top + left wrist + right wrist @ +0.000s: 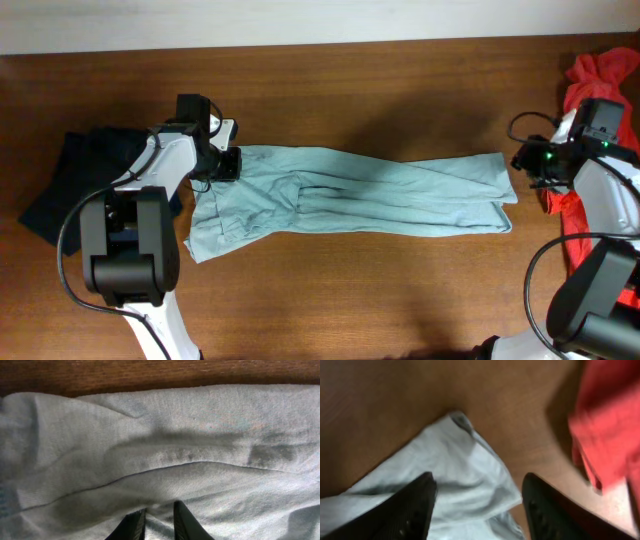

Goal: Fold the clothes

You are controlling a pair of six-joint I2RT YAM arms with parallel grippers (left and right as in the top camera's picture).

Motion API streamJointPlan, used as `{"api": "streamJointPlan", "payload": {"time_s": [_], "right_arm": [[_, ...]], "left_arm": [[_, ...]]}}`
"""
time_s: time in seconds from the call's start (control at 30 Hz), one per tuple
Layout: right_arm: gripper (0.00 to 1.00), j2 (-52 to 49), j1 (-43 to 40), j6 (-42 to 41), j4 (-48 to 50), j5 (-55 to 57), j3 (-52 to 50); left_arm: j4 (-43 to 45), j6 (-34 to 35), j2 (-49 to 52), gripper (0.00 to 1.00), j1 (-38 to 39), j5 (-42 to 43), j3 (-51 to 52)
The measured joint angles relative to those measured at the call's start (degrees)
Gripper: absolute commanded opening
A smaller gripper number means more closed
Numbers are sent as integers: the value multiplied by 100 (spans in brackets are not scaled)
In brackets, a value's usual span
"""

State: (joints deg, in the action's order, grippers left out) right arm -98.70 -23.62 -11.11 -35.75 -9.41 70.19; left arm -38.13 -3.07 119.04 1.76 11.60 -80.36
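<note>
The pale grey-blue T-shirt (370, 190) lies stretched out left to right across the middle of the table, loosely bunched with long creases. My left gripper (230, 163) is at its upper left end. In the left wrist view the fingers (159, 510) are nearly together with the shirt (175, 435) under them, not pinched. My right gripper (527, 160) is at the shirt's right end. In the right wrist view its fingers (479, 485) are spread wide over the shirt's corner (465, 465) and hold nothing.
A dark navy garment (70, 185) lies at the left edge, beside the left arm. A red-orange garment (600, 70) lies at the right edge under the right arm and also shows in the right wrist view (610, 420). The table (380, 290) is brown wood.
</note>
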Motion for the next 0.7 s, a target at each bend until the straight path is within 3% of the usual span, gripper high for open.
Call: {"api": "streamJointPlan", "payload": {"time_s": [0.33, 0.7], "right_arm": [[55, -866, 151, 1016, 398, -494, 4], [40, -1307, 151, 1410, 1071, -1108, 4]], "left_arm": [[-2, 0, 0, 21, 0, 0, 0], [-9, 0, 0, 21, 0, 2, 0]]}}
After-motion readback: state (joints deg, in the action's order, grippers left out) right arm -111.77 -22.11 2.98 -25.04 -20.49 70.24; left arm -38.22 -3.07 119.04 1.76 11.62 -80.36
